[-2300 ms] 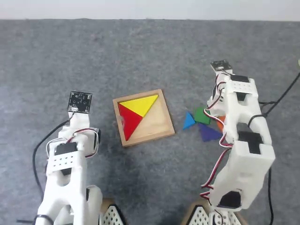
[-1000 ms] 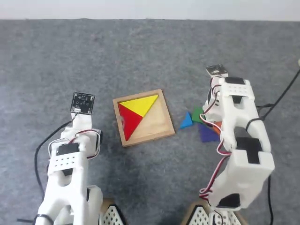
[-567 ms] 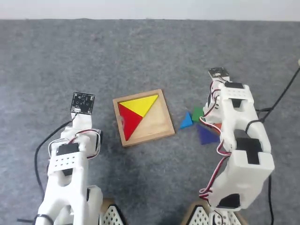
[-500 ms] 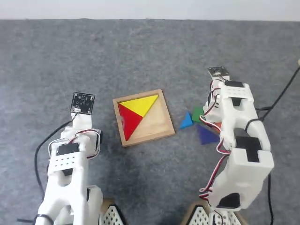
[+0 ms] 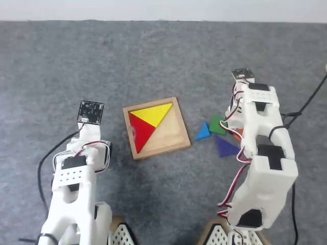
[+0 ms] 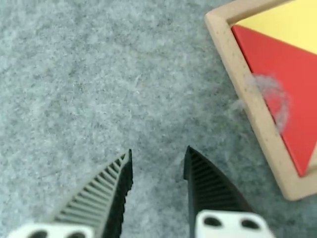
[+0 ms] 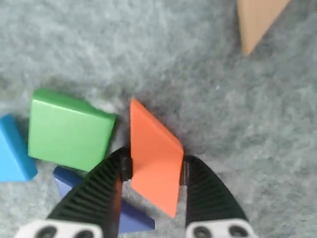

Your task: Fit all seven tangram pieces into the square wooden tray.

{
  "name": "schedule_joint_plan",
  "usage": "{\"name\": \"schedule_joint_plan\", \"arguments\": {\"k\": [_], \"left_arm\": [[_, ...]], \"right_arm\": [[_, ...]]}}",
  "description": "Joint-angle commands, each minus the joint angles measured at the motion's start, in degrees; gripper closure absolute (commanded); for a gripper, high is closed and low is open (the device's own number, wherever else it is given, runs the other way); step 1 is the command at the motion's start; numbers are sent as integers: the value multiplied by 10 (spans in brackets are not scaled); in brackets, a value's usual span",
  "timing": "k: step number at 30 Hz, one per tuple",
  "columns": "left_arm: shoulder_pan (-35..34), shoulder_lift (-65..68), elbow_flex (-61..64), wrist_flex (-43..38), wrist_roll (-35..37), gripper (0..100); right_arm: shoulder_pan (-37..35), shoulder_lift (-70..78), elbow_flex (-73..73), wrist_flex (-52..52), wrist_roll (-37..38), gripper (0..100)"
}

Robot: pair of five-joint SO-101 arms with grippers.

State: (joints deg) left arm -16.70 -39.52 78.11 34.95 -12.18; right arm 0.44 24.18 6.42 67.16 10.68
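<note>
your right gripper (image 7: 154, 162) has its two ribbed fingers closed in on the orange parallelogram (image 7: 154, 144), one finger on each long edge, and nothing else is between them. i cannot tell if the piece is lifted or rests on the grey carpet (image 7: 223, 99). i judge it to be a light, stiff, flat wooden piece with smooth paint. it is not fragile but it is thin at the edges, so it may slip or turn in the grip. the best hold is as here: across the two long parallel edges, near the middle, not at a sharp corner.

just beside one finger lies the green square (image 7: 69, 131), very near the orange piece but, as i see it, not touching. partly hidden under the same finger is the dark blue triangle (image 7: 134, 220). past the green square is the light blue triangle (image 7: 12, 148). beyond the fingertips, well apart, is a tan pointed piece (image 7: 257, 20); maybe it is the seventh one.

far from these fingers, past the light blue triangle, is the square wooden tray (image 5: 171, 135). the red triangle (image 5: 140, 130) and the yellow triangle (image 5: 153, 113) are already in it.

your left gripper (image 6: 158, 156) is on the other side of the tray, its fingers moderately apart and holding nothing, the tips over carpet near the rim.
</note>
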Motion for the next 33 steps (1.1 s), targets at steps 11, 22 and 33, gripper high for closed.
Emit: {"name": "schedule_joint_plan", "arguments": {"k": [11,22,33], "left_arm": [[2,-17,-2,-12,-5,830],[2,-17,-2,-12,-5,830],[2,-17,-2,-12,-5,830]], "right_arm": [[-117,-138,-35,78,-85,991],[-291,-145,-37,-16,-323,989],[-306,-30,-88,-93,-478,991]]}}
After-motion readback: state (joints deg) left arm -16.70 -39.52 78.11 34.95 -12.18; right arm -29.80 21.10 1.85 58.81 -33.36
